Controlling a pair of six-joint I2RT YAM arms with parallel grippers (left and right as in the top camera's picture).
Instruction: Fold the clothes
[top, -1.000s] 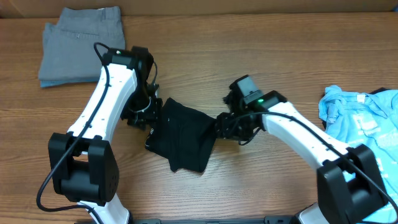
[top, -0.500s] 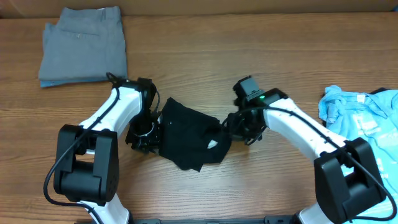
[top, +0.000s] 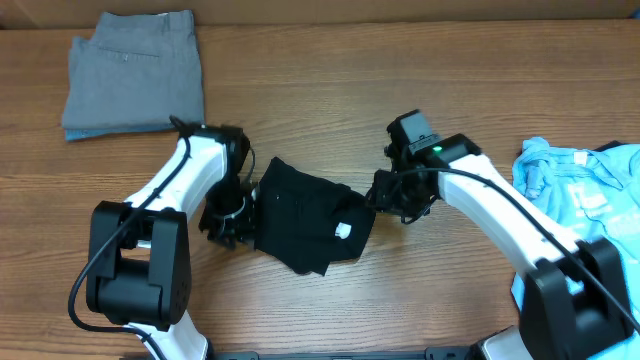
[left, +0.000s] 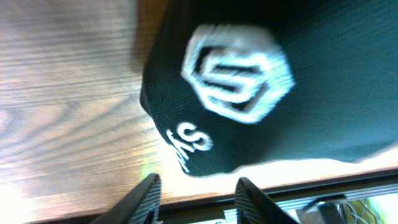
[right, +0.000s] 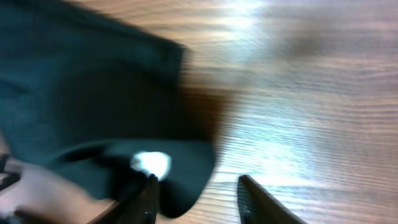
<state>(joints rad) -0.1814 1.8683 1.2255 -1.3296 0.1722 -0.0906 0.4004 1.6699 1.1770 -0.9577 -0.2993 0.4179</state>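
Observation:
The black shirt (top: 305, 220) lies folded in a compact bundle on the wooden table between my two arms, a small white tag showing at its right edge. In the left wrist view its white hexagon logo and lettering (left: 236, 74) show near the middle. My left gripper (top: 228, 222) sits at the shirt's left edge, open and empty (left: 198, 199). My right gripper (top: 385, 203) is at the shirt's right edge, open, with black cloth (right: 99, 99) lying just ahead of its fingers (right: 198, 200). The light blue printed tee (top: 585, 190) lies crumpled at the far right.
A folded grey garment (top: 135, 70) lies at the back left corner of the table. The table's front edge runs well clear of the left gripper (left: 280, 186). Bare wood (top: 400, 80) stretches behind the shirt.
The shirt now reaches farther right, with its white tag showing. Both grippers have let go of it; the right one has drawn back to the right.

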